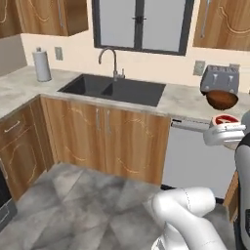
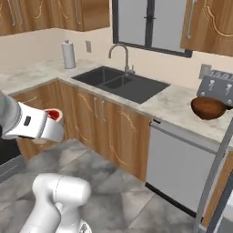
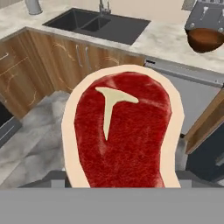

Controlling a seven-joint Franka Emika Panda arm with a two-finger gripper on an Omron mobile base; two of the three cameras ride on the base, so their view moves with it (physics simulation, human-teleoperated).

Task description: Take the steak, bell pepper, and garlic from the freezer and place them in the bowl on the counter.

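1. The gripper [image 3: 118, 186] is closed on the steak [image 3: 122, 131], which stands upright between its jaws, held in the air above the floor.
2. The steak hangs well short of the tabletop [image 3: 162, 41].
3. The bowl [image 3: 205, 39] sits on the tabletop at the far right, touching the toaster [image 3: 205, 15], right of the sink [image 3: 98, 26].

Beige marbled counter [image 1: 180, 100]: dark sink [image 1: 114, 89] with faucet [image 1: 111, 61] set in; paper towel roll [image 1: 42, 65] far left; toaster [image 1: 220, 79] right, brown bowl [image 1: 222, 99] just before it.
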